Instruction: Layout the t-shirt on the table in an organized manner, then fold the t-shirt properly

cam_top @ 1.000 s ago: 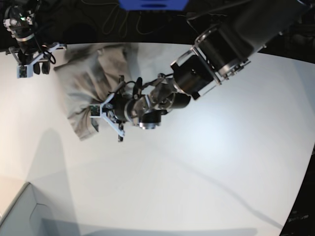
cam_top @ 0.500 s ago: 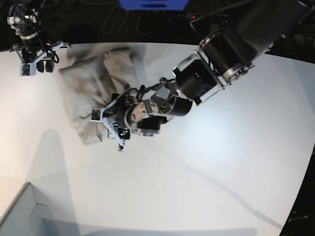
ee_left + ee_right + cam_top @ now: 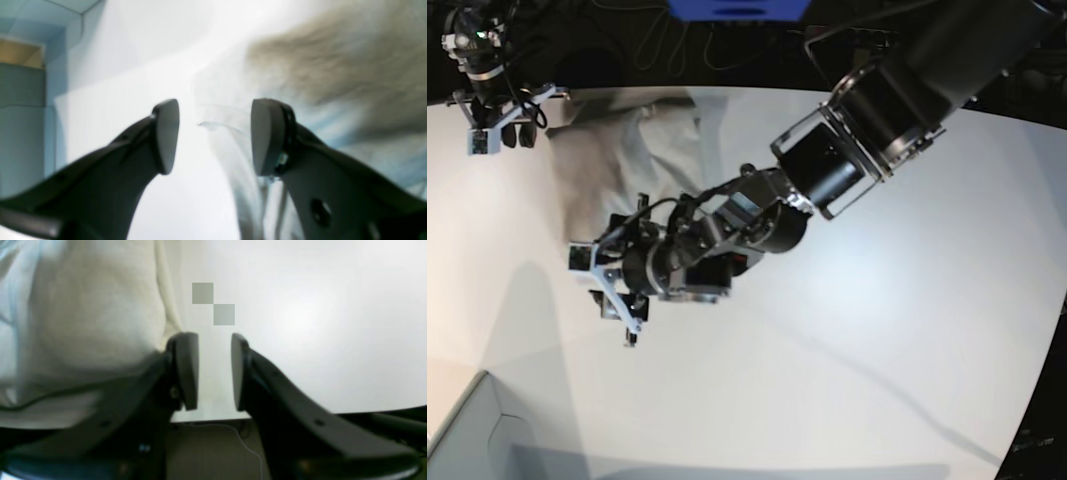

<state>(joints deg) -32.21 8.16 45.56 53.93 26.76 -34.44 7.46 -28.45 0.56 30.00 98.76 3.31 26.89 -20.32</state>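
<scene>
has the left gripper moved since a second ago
Yes. In the base view the left gripper has slid off the t-shirt toward the near-left of the table, jaws now open.

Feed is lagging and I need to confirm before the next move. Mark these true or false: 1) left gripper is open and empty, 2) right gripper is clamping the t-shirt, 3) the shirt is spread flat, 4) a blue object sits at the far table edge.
1) True: the left gripper is open, nothing between its fingers.
2) False: the right gripper has a bare gap; the t-shirt lies beside it.
3) False: it is bunched and creased on the table.
4) True: the blue object is there.
</scene>
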